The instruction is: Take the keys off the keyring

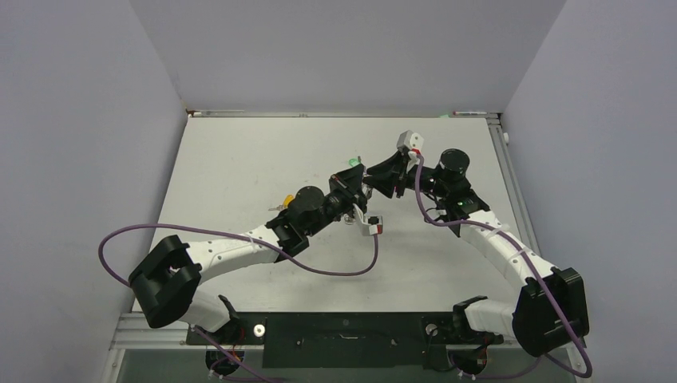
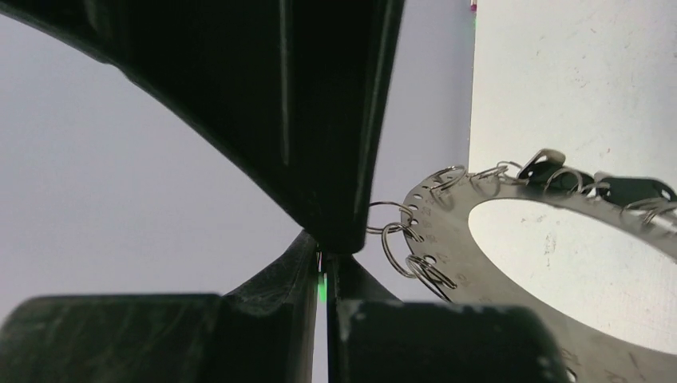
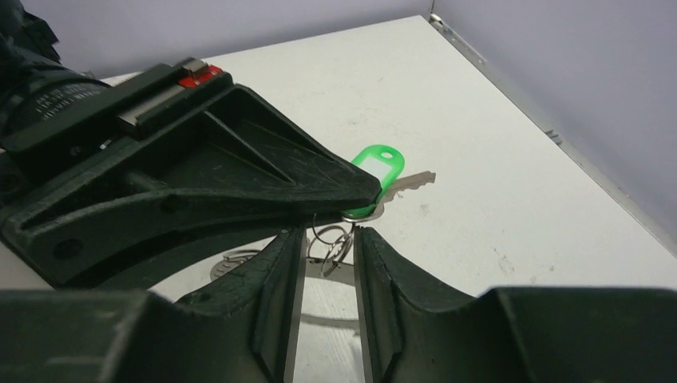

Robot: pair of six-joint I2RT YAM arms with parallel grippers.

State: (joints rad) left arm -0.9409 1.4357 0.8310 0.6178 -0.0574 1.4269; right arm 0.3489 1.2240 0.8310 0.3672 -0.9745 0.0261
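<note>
matt grey metal keyring [image 2: 441,233]

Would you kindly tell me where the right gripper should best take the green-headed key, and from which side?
The green-headed key is probably best pinched by its broad plastic head, coming from the free end: the blade is thin, and the ring end is tucked under the left gripper's finger.

White table [image 1: 239,159], scuffed — grey walls [image 1: 80,120], perhaps metal edging [image 3: 511,96]

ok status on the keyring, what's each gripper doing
Left gripper shut at the green key. Right gripper part open astride the split rings. Keyring at both fingertips, green key not yet off. Nothing blocking.
</note>
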